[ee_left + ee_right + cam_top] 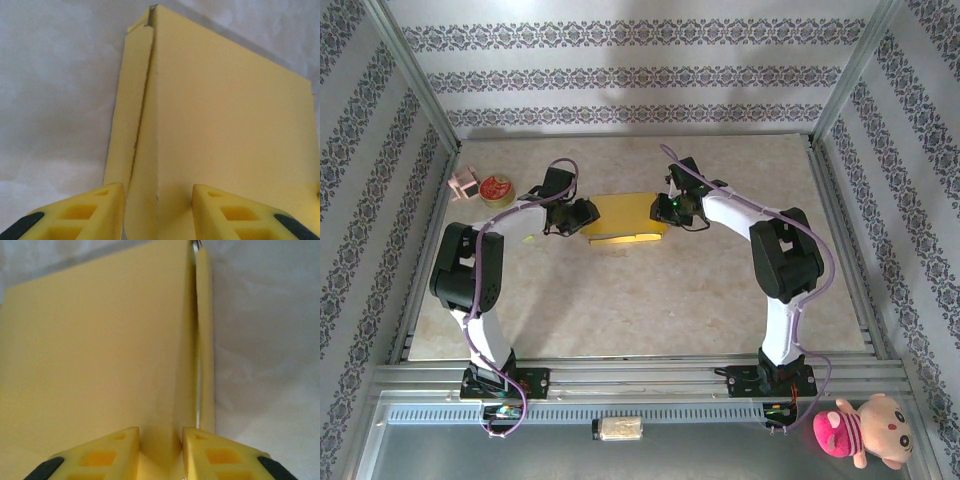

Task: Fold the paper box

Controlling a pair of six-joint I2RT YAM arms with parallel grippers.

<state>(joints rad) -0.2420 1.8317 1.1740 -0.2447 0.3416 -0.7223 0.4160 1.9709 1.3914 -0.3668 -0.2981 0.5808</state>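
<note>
Beige tabletop (650, 300), walled on three sides by striped patterned paper, carries the paper box (625, 220) at its middle, towards the far half. From above, the box reads as a flat yellow rectangle with a pale strip along its near edge; both of its short ends are hidden under my two wrists.

My left gripper (582, 220) meets the box's left end. In the left wrist view, the box (225, 115) runs away from the lens as a broad yellow panel, and a narrow side flap lies beside it with a dark slit along the crease. My left gripper (157, 212) is clamped on a rounded fold at the near end, which fills the gap between the yellow fingers (95, 212); the frame edge cuts off the finger bases.

My right gripper (662, 212) meets the right end. In the right wrist view, the box (100, 355) fills the left side, and a thin flap stands just apart from it along the right. My right gripper (161, 452) is pinched on the near edge, with the fingers (110, 455) tight against the card.

A small round red tin (497, 188) sits well to the left, touching or just beside a pink object (465, 185) too small to identify. A pink plush toy (860, 430) lies off the table at the near right.
</note>
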